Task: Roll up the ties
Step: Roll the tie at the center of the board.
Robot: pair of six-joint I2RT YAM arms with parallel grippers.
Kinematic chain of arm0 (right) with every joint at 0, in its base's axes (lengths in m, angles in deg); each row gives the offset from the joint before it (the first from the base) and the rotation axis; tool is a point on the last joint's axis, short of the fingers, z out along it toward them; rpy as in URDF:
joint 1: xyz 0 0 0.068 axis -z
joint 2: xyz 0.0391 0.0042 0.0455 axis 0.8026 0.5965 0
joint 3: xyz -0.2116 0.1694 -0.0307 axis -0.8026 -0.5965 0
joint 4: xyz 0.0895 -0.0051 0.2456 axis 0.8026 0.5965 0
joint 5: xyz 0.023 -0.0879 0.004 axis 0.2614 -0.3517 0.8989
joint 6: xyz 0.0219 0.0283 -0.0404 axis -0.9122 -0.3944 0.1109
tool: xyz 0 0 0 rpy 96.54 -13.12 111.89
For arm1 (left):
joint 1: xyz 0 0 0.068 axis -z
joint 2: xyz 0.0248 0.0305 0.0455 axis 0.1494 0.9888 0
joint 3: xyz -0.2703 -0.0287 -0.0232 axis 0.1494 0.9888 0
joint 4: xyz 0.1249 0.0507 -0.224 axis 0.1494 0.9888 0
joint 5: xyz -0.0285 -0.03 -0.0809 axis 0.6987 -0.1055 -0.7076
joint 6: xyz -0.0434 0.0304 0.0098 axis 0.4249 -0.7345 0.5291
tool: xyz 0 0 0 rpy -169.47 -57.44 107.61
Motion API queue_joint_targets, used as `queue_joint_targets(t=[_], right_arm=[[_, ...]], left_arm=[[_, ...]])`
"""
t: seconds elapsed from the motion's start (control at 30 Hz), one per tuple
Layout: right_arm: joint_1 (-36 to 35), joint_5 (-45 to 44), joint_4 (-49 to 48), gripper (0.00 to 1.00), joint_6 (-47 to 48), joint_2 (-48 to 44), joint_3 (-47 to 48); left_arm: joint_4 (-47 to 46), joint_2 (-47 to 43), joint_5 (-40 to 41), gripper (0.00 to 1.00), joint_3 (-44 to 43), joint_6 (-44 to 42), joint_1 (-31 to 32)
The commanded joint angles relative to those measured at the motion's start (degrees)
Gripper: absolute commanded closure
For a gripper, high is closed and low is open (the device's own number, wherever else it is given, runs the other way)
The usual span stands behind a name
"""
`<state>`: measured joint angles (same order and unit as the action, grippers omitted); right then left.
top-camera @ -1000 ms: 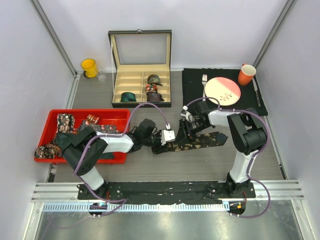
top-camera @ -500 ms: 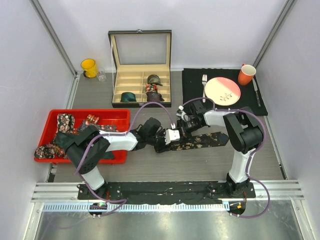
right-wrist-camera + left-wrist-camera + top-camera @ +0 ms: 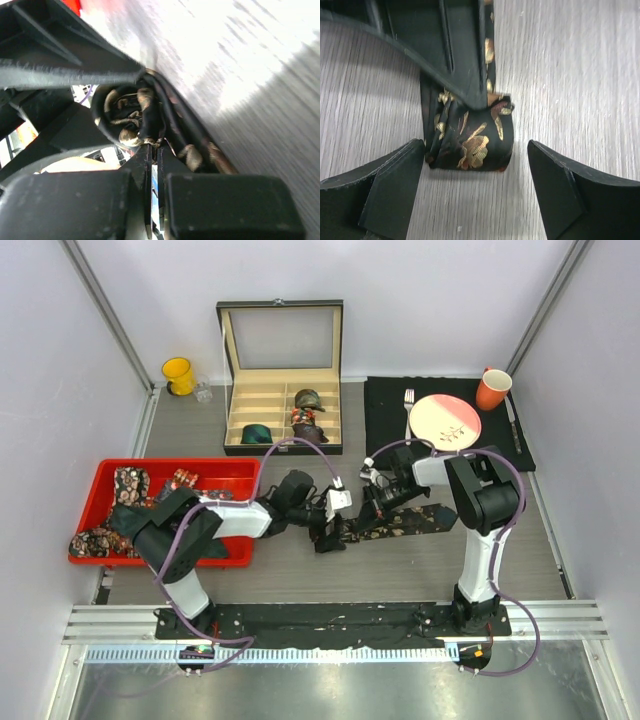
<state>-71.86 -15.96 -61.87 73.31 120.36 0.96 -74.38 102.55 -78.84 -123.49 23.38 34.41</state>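
- Barely moved since a second ago: left claw (image 3: 328,533), now opened wider, at the tie's left tip; right claw (image 3: 372,508), now closed and a little lower, at the strip.
- Lying flat on the counter (image 3: 400,575), in front of both arms: the tie (image 3: 415,521), dark with a floral print. Long axis left to right, right end tilted slightly toward the far side, broad end at the right.
- Curled at the left end into a short roll (image 3: 470,145), its axis across the strip.
- Spread wide around that roll: the left claw, gripping nothing. One finger (image 3: 385,187) touching or just beside the roll, cannot tell which; the other clear of it.
- Pressed together: the right claw, tips against the fabric just beside the roll. Cannot tell whether cloth is pinched between the pads, since the wrist view is blurred and crowded.
- Hidden from above: part of the strip under the right claw, most of the roll under the left.
- Stretched low to the right, across a corner of the red bin (image 3: 170,466): the left arm. Upright from its base, elbow bent, forearm reaching left: the right arm.
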Motion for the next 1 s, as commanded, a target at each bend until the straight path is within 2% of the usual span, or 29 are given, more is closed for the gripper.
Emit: queue_joint_targets(t=[0.0, 0.13, 0.23, 0.27, 0.43, 0.47, 0.57, 0.63, 0.7, 0.8, 0.9, 0.97], right_arm=[[-0.6, -16.9, 0.8, 0.99, 4.7, 3.7, 0.3], [-0.6, -17.8, 0.9, 0.99, 2.8, 5.1, 1.4], [-0.6, -17.0, 1.2, 0.99, 2.1, 6.3, 2.2], [-0.6, -16.7, 1.5, 0.99, 2.1, 6.5, 2.2], [-0.5, -14.7, 3.7, 0.99, 2.8, 5.5, 3.1], [-0.4, -14.5, 5.6, 0.98, 3.1, 5.1, 3.7], [1.7, -11.1, 7.2, 0.86, 2.4, 1.2, 2.9], [3.2, -9.5, 7.2, 0.77, 0.8, -2.2, 2.2], [4.8, -9.6, 7.3, 0.73, 0.0, -3.9, 0.8], [4.8, -11.6, 7.5, 0.72, 0.4, -3.8, -0.9], [4.9, -15.0, 7.4, 0.71, 1.7, -0.3, -0.3], [5.1, -15.6, 8.4, 0.71, 3.0, 3.1, 2.3]], left_arm=[[-9.9, 2.7, -4.3, 0.12, -0.2, 3.9, 0.2], [-12.2, 5.6, -3.0, 0.16, -0.6, 1.2, 1.7], [-13.5, 6.7, -0.8, 0.26, -0.7, -1.0, 2.4], [-13.3, 7.0, -0.3, 0.34, -0.4, -1.9, 2.7], [-8.3, 5.5, 2.2, 0.58, 0.2, -5.4, 3.0], [-6.8, 4.4, 2.6, 0.66, 0.5, -5.3, 3.0], [-5.1, 3.0, 4.5, 0.78, 2.0, -3.1, 2.9], [-5.1, 2.2, 6.4, 0.81, 2.7, 0.8, 2.9], [-6.0, 1.9, 7.9, 0.83, 3.4, 3.5, 2.9], [-7.4, 1.9, 10.2, 0.85, 3.6, 8.0, 3.0], [-7.3, 1.4, 10.3, 0.86, 3.5, 7.1, 3.2], [-3.4, 1.2, 11.7, 0.86, 2.1, 5.0, 3.4]])
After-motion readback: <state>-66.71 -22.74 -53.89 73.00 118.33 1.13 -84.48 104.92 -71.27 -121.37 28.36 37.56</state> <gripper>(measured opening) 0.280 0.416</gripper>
